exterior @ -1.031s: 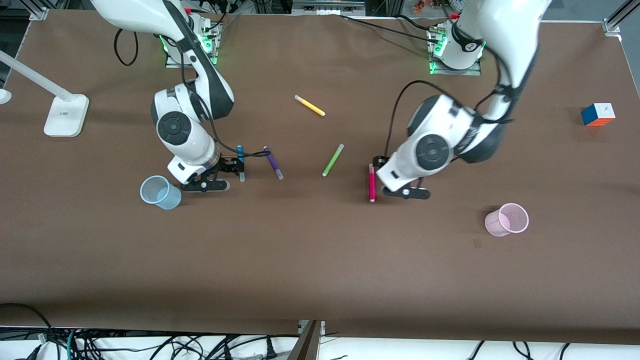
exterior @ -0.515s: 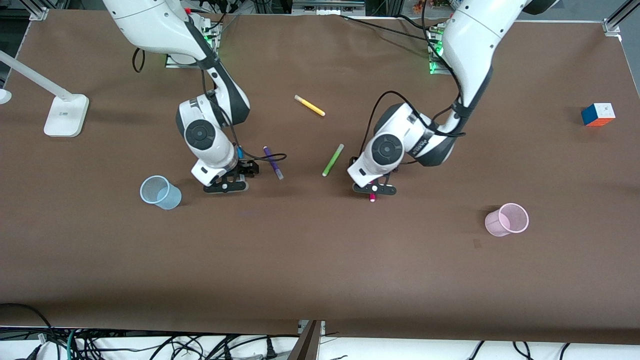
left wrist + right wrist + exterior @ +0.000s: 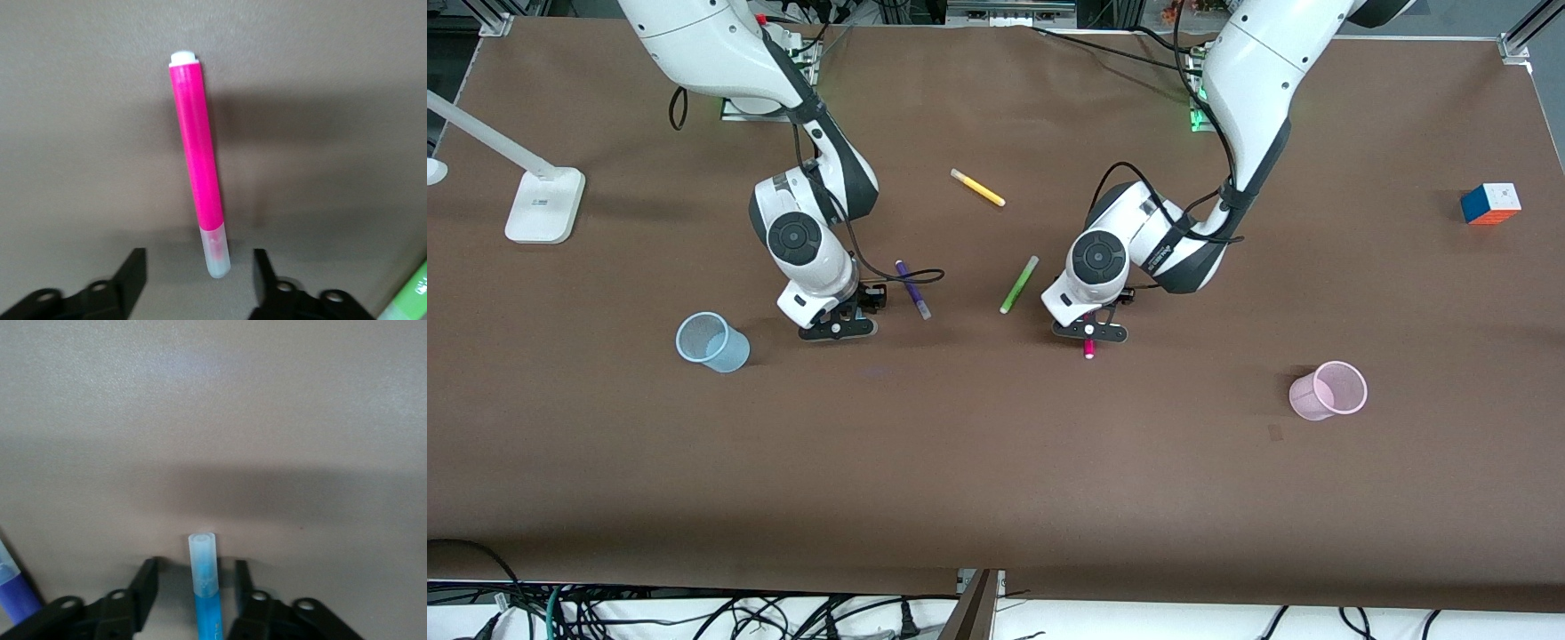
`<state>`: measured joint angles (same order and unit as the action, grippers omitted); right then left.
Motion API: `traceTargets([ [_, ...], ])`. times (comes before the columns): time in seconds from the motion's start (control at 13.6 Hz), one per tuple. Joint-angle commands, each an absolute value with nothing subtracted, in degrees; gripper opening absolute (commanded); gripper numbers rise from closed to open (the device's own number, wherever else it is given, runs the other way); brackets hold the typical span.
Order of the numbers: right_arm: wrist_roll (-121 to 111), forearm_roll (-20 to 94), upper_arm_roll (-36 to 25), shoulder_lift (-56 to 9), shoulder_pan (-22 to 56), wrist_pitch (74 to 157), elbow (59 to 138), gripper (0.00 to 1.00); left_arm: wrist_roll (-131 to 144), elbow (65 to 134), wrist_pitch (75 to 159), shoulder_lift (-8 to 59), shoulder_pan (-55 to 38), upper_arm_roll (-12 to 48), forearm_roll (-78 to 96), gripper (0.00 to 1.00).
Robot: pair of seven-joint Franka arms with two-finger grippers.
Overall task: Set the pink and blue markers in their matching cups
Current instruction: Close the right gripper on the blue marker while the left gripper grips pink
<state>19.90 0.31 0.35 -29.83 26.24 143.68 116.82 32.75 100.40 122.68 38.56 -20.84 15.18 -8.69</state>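
The pink marker [image 3: 197, 160] lies flat on the brown table; only its end [image 3: 1088, 349] shows in the front view. My left gripper [image 3: 1089, 332] is low over it, open, and its fingers [image 3: 133, 273] straddle the marker's clear cap without touching it. The blue marker [image 3: 205, 583] lies flat between the open fingers [image 3: 148, 583] of my right gripper [image 3: 838, 327], which hides it in the front view. The pale blue cup [image 3: 711, 341] stands beside the right gripper, toward the right arm's end. The pale pink cup [image 3: 1328, 390] stands toward the left arm's end, nearer the front camera.
A purple pen [image 3: 912, 289] lies close beside the right gripper. A lime-green pen [image 3: 1018, 284] lies between the two grippers. A yellow pen [image 3: 977, 188] lies nearer the bases. A colour cube [image 3: 1490, 204] and a white lamp base [image 3: 544, 204] stand at the table's two ends.
Both grippers moved toward each other along the table and settled over their markers: the right over the blue marker, the left over the pink one. Both are now closing.
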Motion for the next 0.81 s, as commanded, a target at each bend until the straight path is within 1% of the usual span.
traceTargets([
  [0.0,19.5,0.8,0.3,-29.6,26.3,144.9,117.8,0.22,33.4,100.5,123.6,39.3,-21.2,15.1,-10.0,0.43],
  [0.07,19.5,0.8,0.3,-29.6,26.3,144.9,117.7,0.09,33.4,100.3,123.6,39.2,-21.3,15.1,-10.0,0.32],
  [0.15,19.4,0.8,0.3,-29.6,26.2,144.9,117.7,0.0,33.3,100.3,123.6,39.0,-21.3,15.0,-10.1,0.24],
  [0.22,19.4,0.8,0.3,-29.6,26.2,144.9,117.7,0.0,33.3,100.3,123.6,39.0,-21.2,15.1,-10.1,0.19],
  [0.29,19.4,0.8,0.3,-29.5,26.1,144.8,117.4,0.0,33.3,100.2,123.6,39.0,-21.4,15.0,-10.1,0.1],
  [0.37,19.3,0.8,0.1,-29.3,26.0,144.6,117.2,0.0,33.3,100.2,123.6,39.0,-21.4,15.0,-10.1,0.06],
  [0.44,19.0,0.8,-0.1,-28.7,26.0,144.5,116.8,0.0,33.0,100.2,123.4,38.7,-21.4,14.9,-10.2,0.06],
  [0.59,16.5,0.8,-0.3,-26.5,25.9,144.1,115.8,0.0,32.8,100.1,121.8,36.4,-21.0,14.9,-13.9,0.03],
  [0.74,12.1,0.8,-1.4,-24.4,25.8,143.2,115.1,0.0,32.5,98.0,112.8,33.8,-20.6,14.9,-18.7,0.03],
])
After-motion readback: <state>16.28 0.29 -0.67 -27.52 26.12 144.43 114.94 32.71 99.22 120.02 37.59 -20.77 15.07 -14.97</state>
